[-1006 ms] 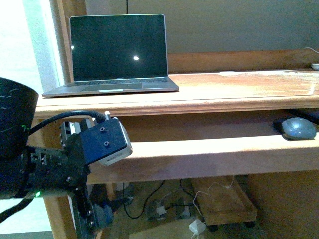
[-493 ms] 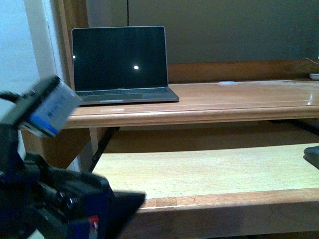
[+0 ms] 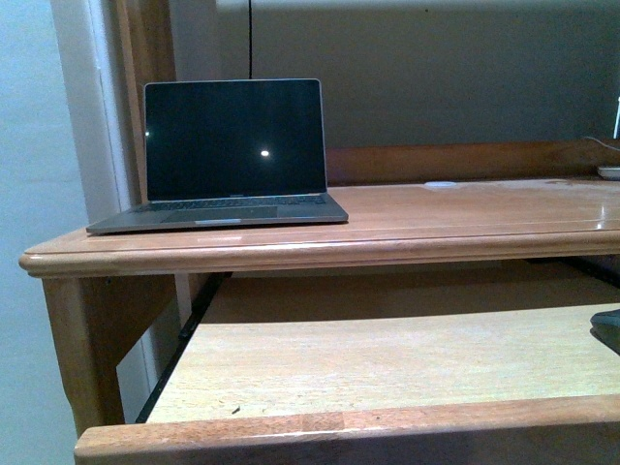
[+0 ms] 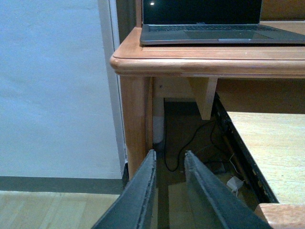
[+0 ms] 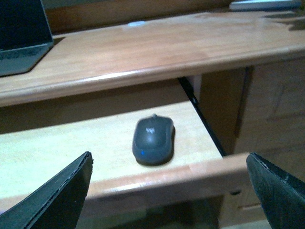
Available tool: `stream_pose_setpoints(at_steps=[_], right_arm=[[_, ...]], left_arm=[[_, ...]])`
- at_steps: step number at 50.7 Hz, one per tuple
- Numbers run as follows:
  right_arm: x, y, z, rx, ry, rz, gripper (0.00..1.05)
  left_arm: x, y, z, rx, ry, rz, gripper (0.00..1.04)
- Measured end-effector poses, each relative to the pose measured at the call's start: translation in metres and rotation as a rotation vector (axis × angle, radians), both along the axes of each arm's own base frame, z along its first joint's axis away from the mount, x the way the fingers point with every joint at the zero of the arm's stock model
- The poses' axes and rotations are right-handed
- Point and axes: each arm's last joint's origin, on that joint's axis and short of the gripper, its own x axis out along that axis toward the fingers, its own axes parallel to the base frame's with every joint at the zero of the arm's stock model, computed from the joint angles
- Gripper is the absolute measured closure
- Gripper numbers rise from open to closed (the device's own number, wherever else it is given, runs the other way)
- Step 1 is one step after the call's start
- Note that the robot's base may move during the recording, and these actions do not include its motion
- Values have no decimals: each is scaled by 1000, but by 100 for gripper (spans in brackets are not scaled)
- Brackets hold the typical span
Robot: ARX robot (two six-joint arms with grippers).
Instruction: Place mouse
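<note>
Laptop (image 3: 232, 155) on desk (image 3: 455, 218), mouse (image 5: 153, 139) on shelf (image 5: 62, 148)

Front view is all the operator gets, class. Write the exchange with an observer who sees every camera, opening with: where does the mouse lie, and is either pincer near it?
Observer: The mouse lies whole on the pull-out shelf, close to the shelf's right end, below the desktop.
Operator: Does the right pincer hold it?
Observer: No. The right pincer is open wide, facing the mouse, with both fingers apart from it.
Operator: And the left pincer?
Observer: The left pincer points past the desk leg toward the floor under the desk. Its fingers show a narrow gap with nothing between them.
</note>
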Motion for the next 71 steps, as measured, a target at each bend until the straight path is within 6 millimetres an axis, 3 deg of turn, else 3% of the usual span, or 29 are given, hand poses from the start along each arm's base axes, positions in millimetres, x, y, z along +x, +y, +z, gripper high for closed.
stream_pose_setpoints(at_steps=[5,11,20,29,46,62,71], right_arm=[[28,6,16,-29,9,42,7],[62,19,25,-92,51,108,7],[114,37,18,-220,218,166,7],[150,35,11,-309,372,52,7],[173,23,-13,-370,560,-48,7],[186,21,-17,-343,584,-61,8],[189,20,-20,-285,586,-34,40]], left_arm=[[-10,8,-3,0,1,5,102],[-19,14,-7,-4,2,7,102],[-32,22,-10,-4,2,11,102],[-46,34,-23,-5,11,-6,102],[-62,37,-18,-5,-10,10,102],[-71,37,-16,-6,-15,11,102],[-76,37,-16,-6,-17,11,102]])
